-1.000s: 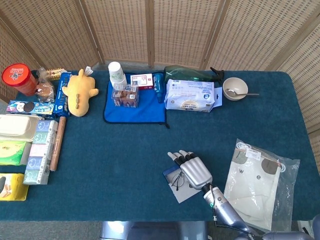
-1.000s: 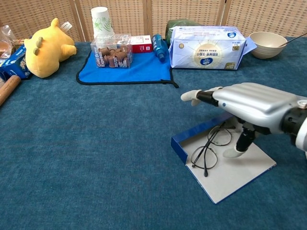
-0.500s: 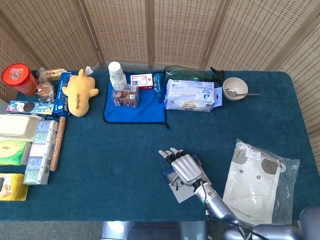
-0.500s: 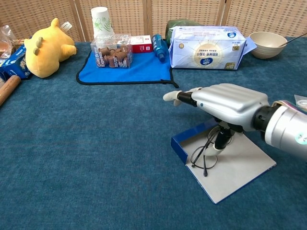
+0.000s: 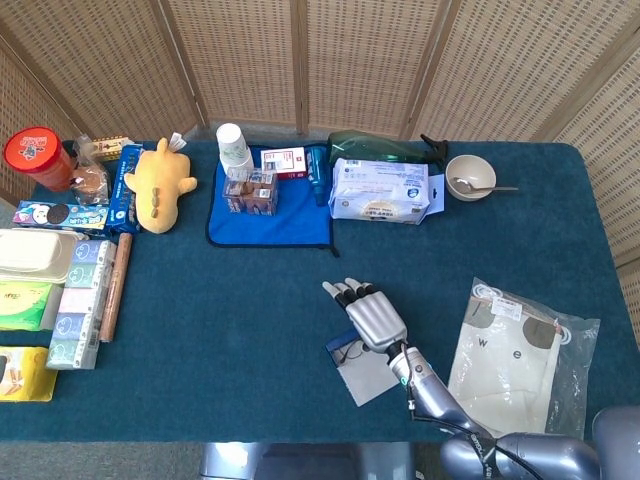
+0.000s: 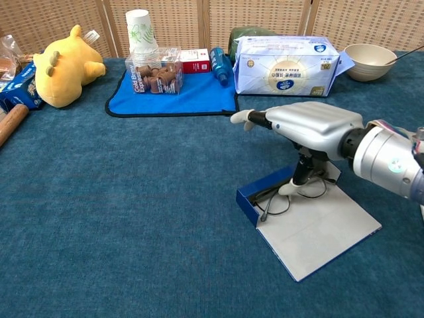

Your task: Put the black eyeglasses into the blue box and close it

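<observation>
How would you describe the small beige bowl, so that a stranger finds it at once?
Look at the teal cloth-covered table, along its far edge near the wicker screen. Right of the large white and blue tissue pack stands the small beige bowl. It alone is a round dish, with a spoon in it.

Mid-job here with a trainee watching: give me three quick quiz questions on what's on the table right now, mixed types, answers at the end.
1. True or false: the black glasses lie in the open blue box.
2. What hovers over the glasses? A) right hand B) left hand C) paper cup
3. Fill in: the yellow plush toy lies to the ___ of the blue cloth in the chest view.

Key:
1. True; the lid is still open.
2. A, the right hand, thumb down at the frame.
3. Left.
</observation>
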`<control>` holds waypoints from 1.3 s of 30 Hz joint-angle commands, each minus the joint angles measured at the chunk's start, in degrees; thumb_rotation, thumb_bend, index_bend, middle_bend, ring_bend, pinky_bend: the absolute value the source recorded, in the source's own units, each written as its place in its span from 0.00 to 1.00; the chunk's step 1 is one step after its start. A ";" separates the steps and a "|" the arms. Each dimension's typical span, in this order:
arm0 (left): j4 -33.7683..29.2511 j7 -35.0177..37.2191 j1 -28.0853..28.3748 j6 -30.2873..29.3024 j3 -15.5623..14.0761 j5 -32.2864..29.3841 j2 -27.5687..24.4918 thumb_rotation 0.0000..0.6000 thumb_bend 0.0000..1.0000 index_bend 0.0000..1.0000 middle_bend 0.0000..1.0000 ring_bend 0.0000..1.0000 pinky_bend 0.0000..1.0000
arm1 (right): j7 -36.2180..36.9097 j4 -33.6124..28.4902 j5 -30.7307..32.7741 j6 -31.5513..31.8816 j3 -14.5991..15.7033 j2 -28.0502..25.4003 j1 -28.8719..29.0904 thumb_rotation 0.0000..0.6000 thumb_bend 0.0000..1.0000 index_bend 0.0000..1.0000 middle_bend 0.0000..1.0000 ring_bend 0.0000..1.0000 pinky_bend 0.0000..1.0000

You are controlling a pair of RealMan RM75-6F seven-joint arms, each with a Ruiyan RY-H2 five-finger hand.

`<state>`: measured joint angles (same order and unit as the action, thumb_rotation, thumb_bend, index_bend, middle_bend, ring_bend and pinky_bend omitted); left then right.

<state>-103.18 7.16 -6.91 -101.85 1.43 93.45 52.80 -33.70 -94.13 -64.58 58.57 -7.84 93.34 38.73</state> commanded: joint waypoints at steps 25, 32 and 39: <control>0.58 -0.16 1.17 1.11 0.19 0.93 1.10 0.88 0.32 0.07 0.00 0.00 0.00 | -3.12 -12.60 5.02 -3.53 1.03 -10.14 2.30 0.60 0.33 0.13 0.21 0.14 0.23; 0.97 -0.14 1.45 1.51 0.14 0.89 1.58 0.88 0.32 0.07 0.00 0.00 0.00 | -3.99 -12.82 9.62 -6.95 0.73 -11.18 5.85 0.27 0.37 0.17 0.23 0.15 0.22; 1.12 -0.10 1.78 1.94 0.06 1.04 1.86 0.89 0.32 0.07 0.00 0.00 0.00 | -5.79 -12.63 13.13 -7.20 1.55 -11.72 8.25 0.23 0.37 0.21 0.26 0.17 0.22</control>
<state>-102.07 7.07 -5.15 -99.93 1.50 94.48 54.64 -39.17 -106.79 -51.86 51.29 -6.51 81.74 46.68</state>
